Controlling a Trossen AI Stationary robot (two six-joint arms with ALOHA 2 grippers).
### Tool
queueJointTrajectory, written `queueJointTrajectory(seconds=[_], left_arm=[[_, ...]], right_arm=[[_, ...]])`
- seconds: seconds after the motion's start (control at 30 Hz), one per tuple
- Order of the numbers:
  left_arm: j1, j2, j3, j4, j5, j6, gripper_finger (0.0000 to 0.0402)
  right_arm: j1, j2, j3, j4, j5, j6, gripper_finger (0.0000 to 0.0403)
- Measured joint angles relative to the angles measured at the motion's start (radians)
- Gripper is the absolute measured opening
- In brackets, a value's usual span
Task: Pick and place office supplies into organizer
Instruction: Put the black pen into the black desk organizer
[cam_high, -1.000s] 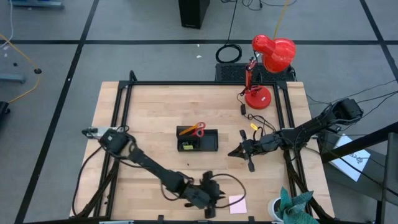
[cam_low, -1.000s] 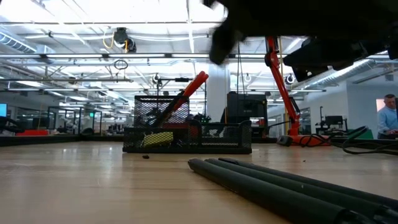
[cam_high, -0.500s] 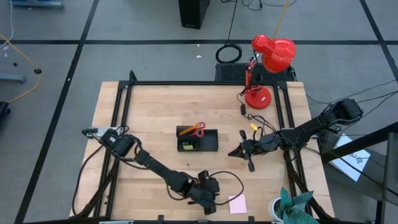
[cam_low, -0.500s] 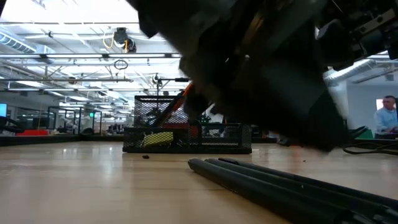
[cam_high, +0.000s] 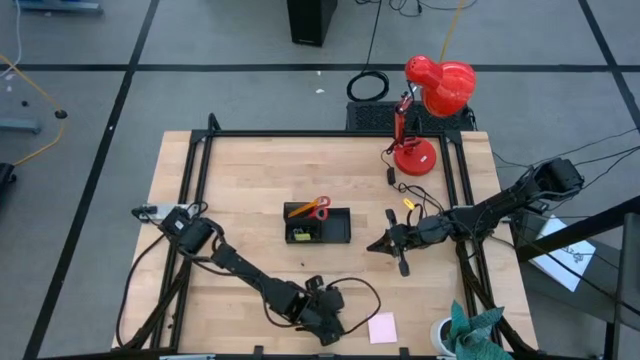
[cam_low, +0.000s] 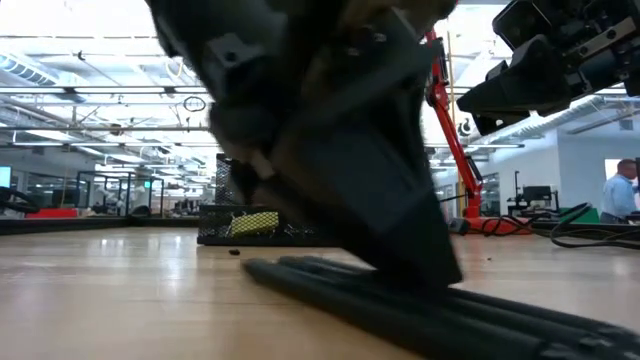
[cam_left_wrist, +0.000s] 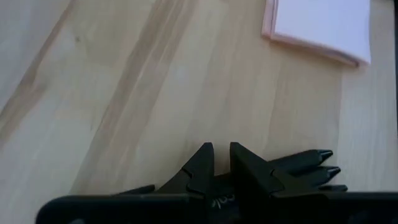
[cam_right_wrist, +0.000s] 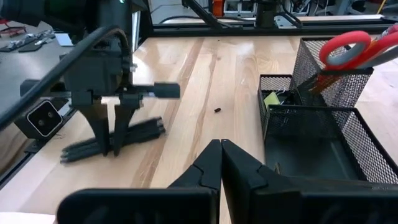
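In the high view we saw the left claw (cam_high: 322, 318) low at the bottom centre of the worktop (cam_high: 250, 180), part open at the black pens (cam_right_wrist: 112, 142), which only the low and wrist views showed. Right of it lay the pink sticky-note pad (cam_high: 381, 328). The organizer (cam_high: 317, 225) sat mid-frame, holding red-handled scissors (cam_high: 314, 208). Farther right, the right claw (cam_high: 373, 246) hung with fingers together.
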Motion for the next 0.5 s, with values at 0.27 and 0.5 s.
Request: queueJointTrajectory(seconds=[0.27,0.5], left_arm=[[-0.043,-0.002,0.002,-0.124,-0.018,-0.063,0.006],[-0.049,-0.011,-0.007,-0.039,-0.091,0.041,0.006]], right_arm=[[0.0,0.0,0.0,-0.013,0.0,0.007,0.0004],[0.0,0.0,0.0,-0.013,0.001,0.007,0.0004]])
